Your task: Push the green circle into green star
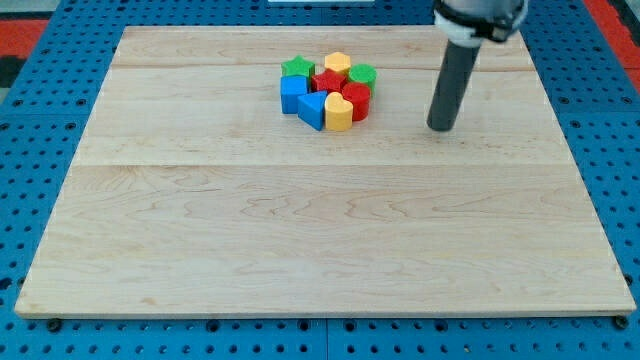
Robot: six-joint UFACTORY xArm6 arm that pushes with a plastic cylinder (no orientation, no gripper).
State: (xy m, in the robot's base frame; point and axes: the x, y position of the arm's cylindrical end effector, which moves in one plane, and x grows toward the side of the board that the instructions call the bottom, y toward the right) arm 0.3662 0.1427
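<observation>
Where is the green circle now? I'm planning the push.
The green circle sits at the cluster's right edge, near the view's top, touching the red block; my tip stands apart to its right.

Eight blocks sat clustered on the worktop [300, 250]: two green, a star [296, 68] and a circle [363, 74]; two yellow [338, 64] [339, 113]; two red [328, 82] [357, 98]; and two blue [293, 94] [313, 109].

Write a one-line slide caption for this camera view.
My tip rests right of a tight block cluster, nearest the red circle; the green star sits at the cluster's far left.
</observation>
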